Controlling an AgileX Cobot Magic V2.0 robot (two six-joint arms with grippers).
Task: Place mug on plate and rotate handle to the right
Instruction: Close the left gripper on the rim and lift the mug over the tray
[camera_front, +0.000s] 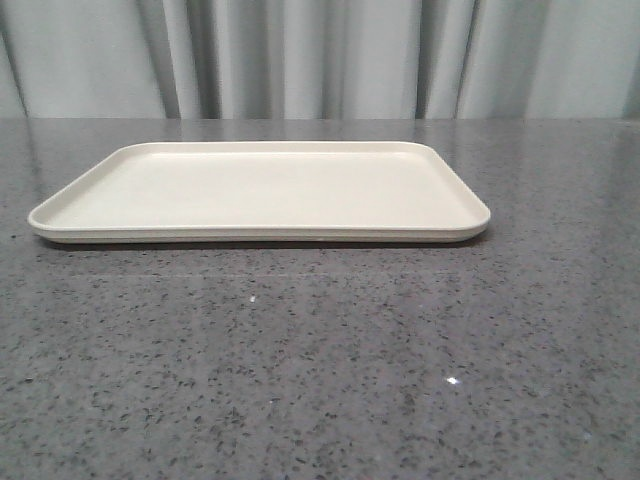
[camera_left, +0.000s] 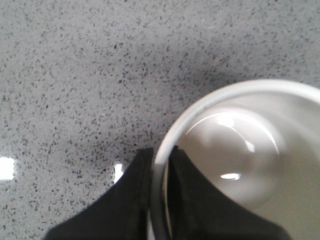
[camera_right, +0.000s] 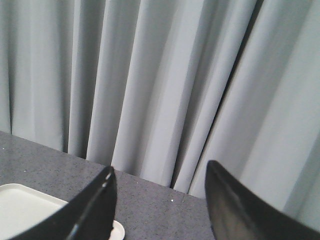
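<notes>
Left wrist view shows the left gripper (camera_left: 161, 170) jaws pinching the white mug (camera_left: 240, 160) rim above the speckled desk (camera_left: 75, 75), a stiff, glossy, likely slippery hold; right jaws gape idle.

Plate (camera_front: 150, 190) surface bare, open table (camera_front: 320, 380) on every side, curtain (camera_front: 320, 60) behind

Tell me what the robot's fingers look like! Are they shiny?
Only the fingers show. The left gripper has two plain black, matte fingers that taper toward their tips. The right gripper has two black fingers shaped like curved, pointed fins, with a faint sheen along one edge. I see no cables, stickers or markings, and no arms in the front view.
</notes>
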